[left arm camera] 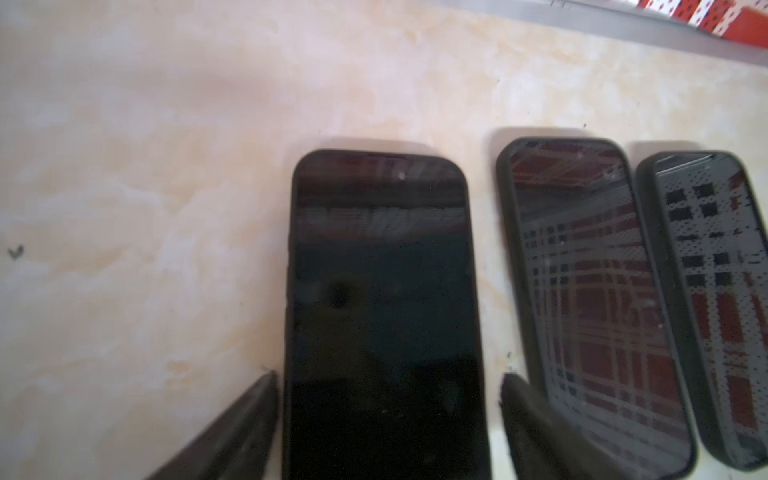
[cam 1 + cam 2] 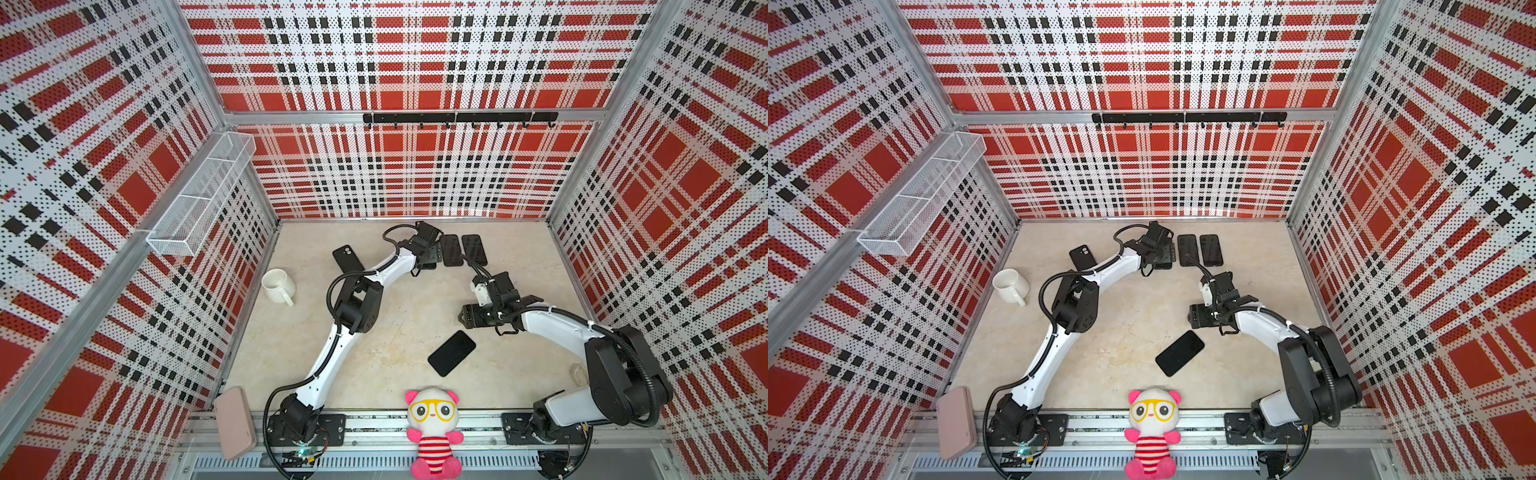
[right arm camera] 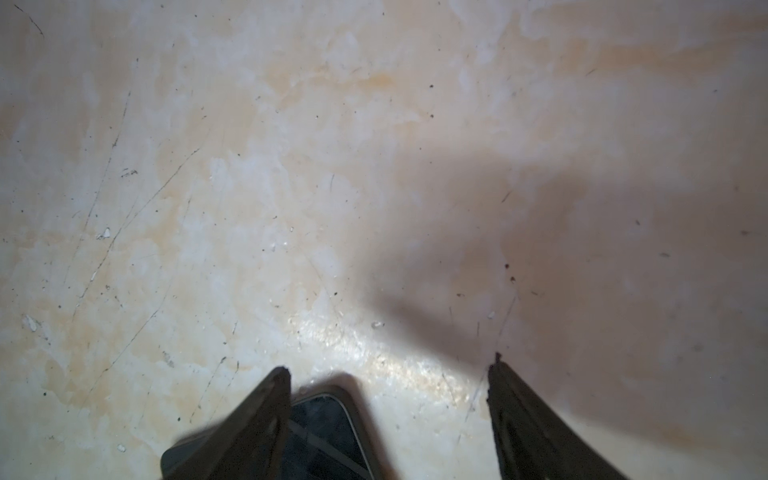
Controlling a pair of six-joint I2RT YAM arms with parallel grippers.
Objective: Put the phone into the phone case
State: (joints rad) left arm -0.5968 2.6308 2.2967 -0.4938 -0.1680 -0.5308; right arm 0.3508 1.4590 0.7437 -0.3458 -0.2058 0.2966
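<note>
Left wrist view: seemingly the release step, at twelve o'clock. The left gripper (image 1: 388,375) straddles the cased phone (image 1: 382,291), wide, holding nothing; the right gripper (image 3: 390,362) gapes empty. Next: lift straight off.

Top pair: I look from high at the front, steeply down, far off; both share the whole table (image 2: 374,374) and walls (image 2: 395,62) | Left wrist: close, facing down on the back row of phones (image 1: 382,311) | Right wrist: close over bare table, one phone (image 3: 328,432) corner.

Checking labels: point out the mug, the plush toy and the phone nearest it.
mug (image 2: 276,293), in a top view, outer wall.
plush toy (image 2: 432,411), in a top view, face.
phone (image 2: 451,353), in a top view, screen middle.
</note>
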